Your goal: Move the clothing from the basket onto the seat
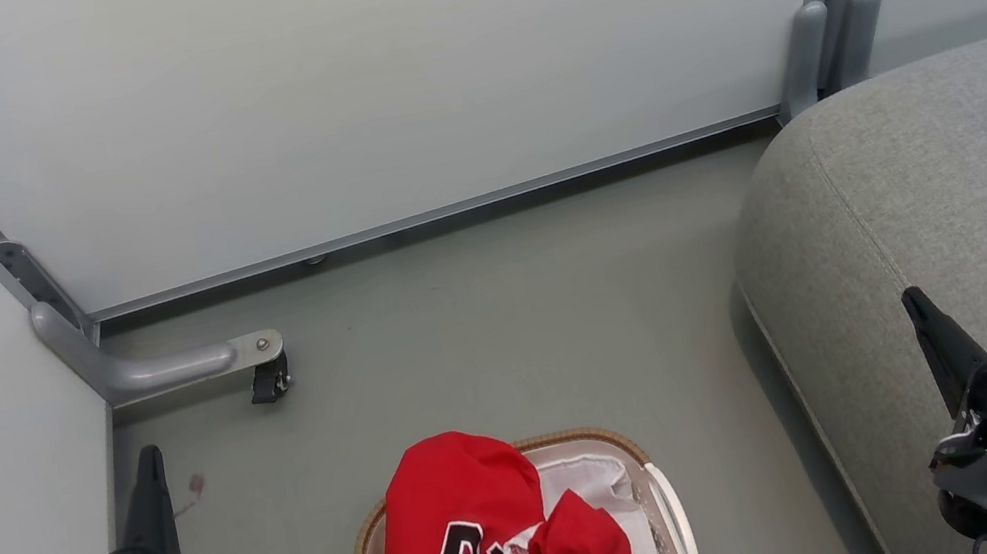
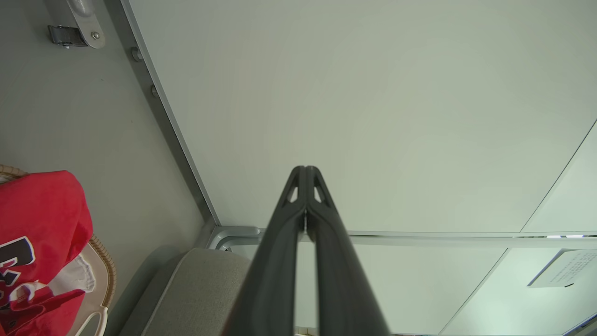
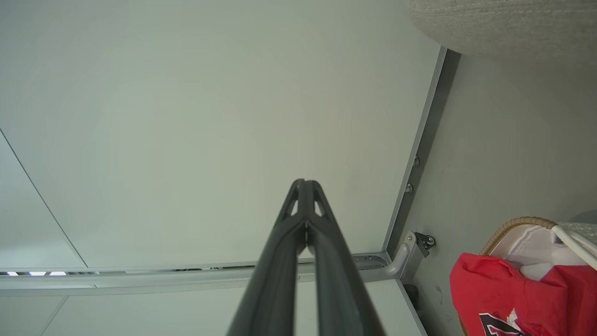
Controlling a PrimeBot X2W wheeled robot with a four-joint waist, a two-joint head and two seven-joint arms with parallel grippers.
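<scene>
The left gripper [image 1: 148,458] is being seen nearest, to the left of the basket [image 1: 583,437] and well apart from it. Its green housing is being shown low in the head view. Its two dark fingers are being held pressed together, tip against tip, and nothing is being gripped between them. The right gripper [image 1: 912,301] is being held to the right of the basket, over the near edge of the seat [image 1: 970,213]. Its fingers are likewise being pressed together with nothing between them, as is being shown in the right wrist view.

The clothing [image 1: 476,524] is being carried inside the basket as a heaped red bundle. The left and middle of the basket are being covered by it, and its top is being raised above the brown woven rim. Black-and-white lettering is being shown on the front of the heap. Where one garment ends and the other begins cannot be told. The white liner [image 1: 591,483] is being left bare on the right side of the basket.

The seat is being seen to the right of the basket, apart from it, with a strip of grey floor [image 1: 484,339] between them. Nothing is being carried on the seat. Beyond the basket a pale wall panel [image 1: 337,81] is being shown, and beyond it to the left a small caster wheel [image 1: 270,382] under a grey frame foot [image 1: 164,367].
</scene>
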